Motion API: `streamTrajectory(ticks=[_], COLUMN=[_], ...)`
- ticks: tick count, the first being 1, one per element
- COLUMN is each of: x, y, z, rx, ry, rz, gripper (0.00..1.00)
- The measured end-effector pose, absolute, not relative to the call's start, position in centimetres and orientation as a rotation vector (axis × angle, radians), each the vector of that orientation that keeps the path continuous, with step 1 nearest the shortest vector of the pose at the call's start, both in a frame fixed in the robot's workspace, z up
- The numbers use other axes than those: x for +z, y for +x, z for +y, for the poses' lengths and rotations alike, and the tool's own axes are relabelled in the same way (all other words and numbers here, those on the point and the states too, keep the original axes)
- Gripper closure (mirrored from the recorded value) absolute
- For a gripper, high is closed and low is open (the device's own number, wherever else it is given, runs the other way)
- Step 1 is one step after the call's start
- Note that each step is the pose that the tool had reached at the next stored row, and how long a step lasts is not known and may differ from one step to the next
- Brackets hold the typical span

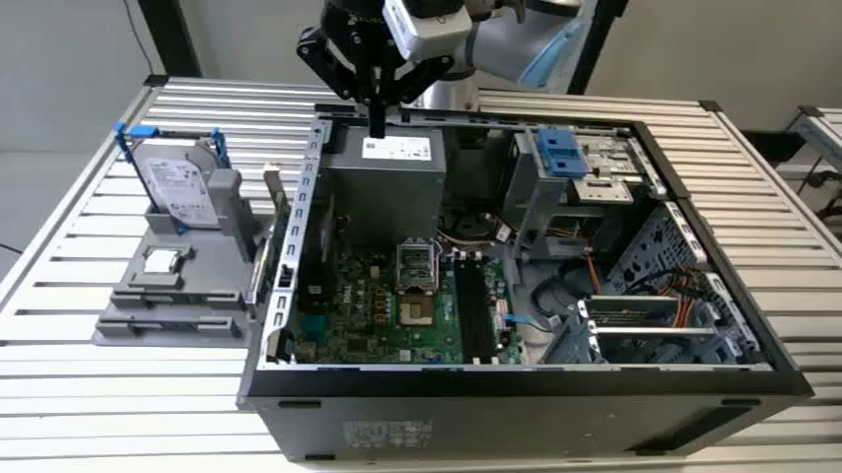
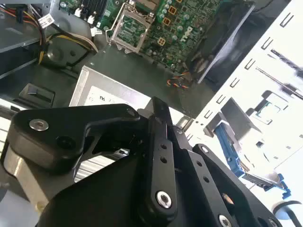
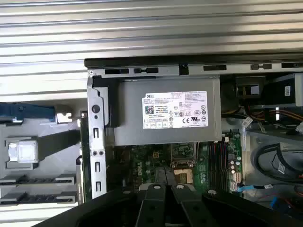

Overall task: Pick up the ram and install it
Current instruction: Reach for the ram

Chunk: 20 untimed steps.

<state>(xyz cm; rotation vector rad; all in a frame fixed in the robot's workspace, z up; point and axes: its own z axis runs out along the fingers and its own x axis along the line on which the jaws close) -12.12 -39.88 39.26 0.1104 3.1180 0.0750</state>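
Exterior view: claw (image 1: 378,128) clenched on nothing, hanging just above power supply (image 1: 388,177) at back of open case (image 1: 526,389). Lower than claw, off to the exterior view's left, ram (image 1: 272,197) stands on edge in grey holder (image 1: 172,296), just outside case wall.

Claw (image 1: 378,128) vertical, tips downward, fingers together.

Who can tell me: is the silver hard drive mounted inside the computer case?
No, the hard drive stands in the grey holder outside the computer case, at the exterior view's left.
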Motion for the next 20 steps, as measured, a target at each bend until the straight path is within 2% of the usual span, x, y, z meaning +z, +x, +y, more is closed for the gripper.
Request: streamTrajectory(ticks=[20], x=[39.3], y=[-13.7], z=[-39.8], rx=[0.075], ry=[0.136], rz=[3.117], gripper=[1.0])
